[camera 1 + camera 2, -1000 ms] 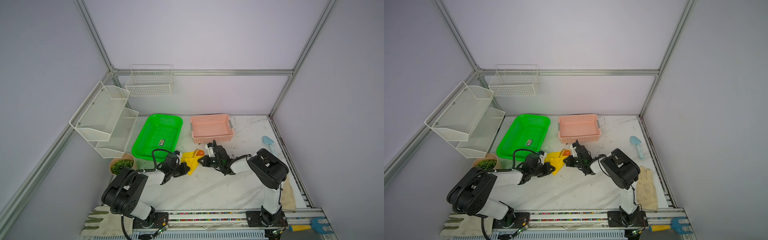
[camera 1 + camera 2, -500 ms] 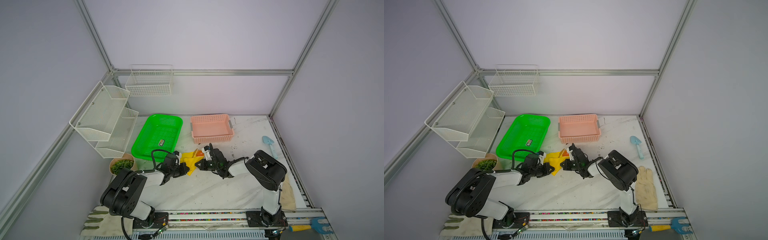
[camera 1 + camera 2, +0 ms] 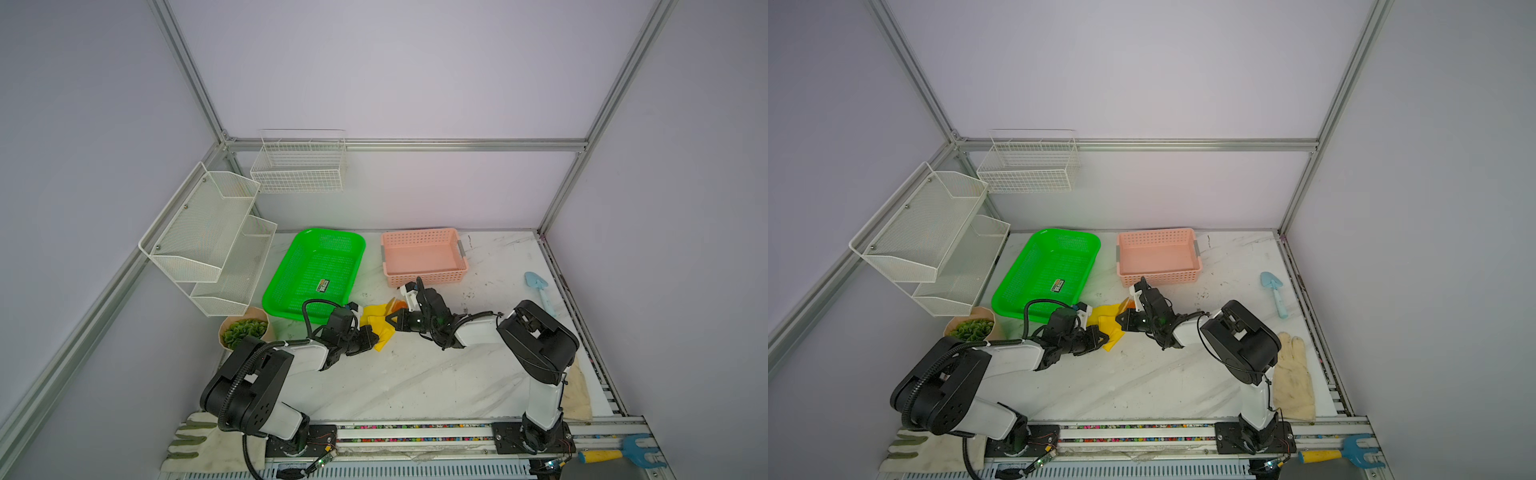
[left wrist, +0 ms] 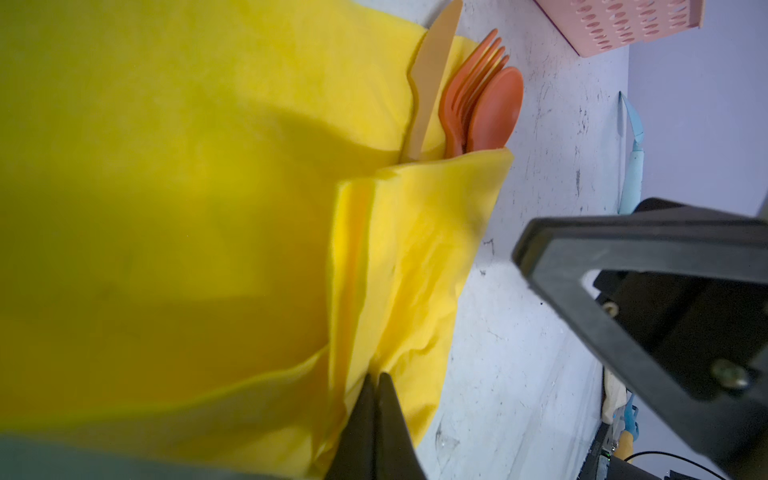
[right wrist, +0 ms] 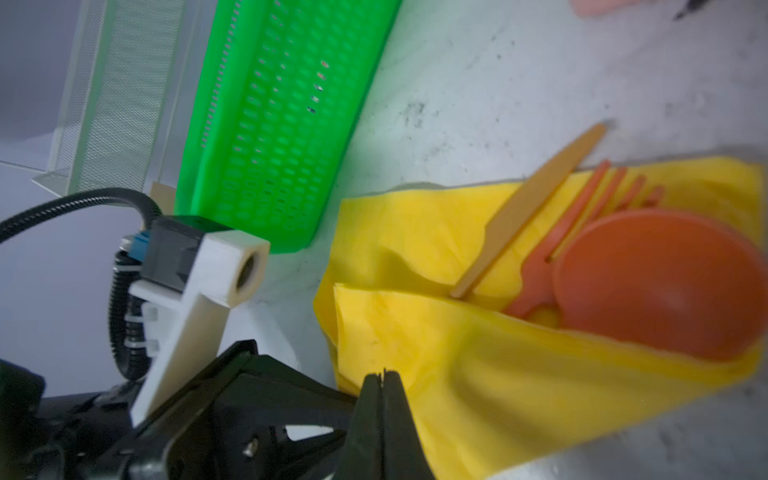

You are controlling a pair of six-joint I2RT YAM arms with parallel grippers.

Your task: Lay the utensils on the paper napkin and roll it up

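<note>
Left end effector (image 4: 376,380), right end effector (image 5: 382,376) pressed together; fork (image 4: 465,95) tines wrist-view only

The napkin (image 4: 208,208) is thin matt paper, softly creased. The spoon (image 5: 660,282) and fork (image 5: 582,216) are smooth orange plastic with a faint sheen. The knife (image 5: 528,208) looks like matt wood. The green basket (image 5: 270,124) is glossy perforated plastic. The table (image 3: 415,382) is scuffed and marble-patterned.

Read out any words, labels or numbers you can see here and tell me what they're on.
Sticker on the floor of the green tray: it carries print, but too small and blurred to read in both top views.
No other word, brand, number or sign shows in any view.
</note>
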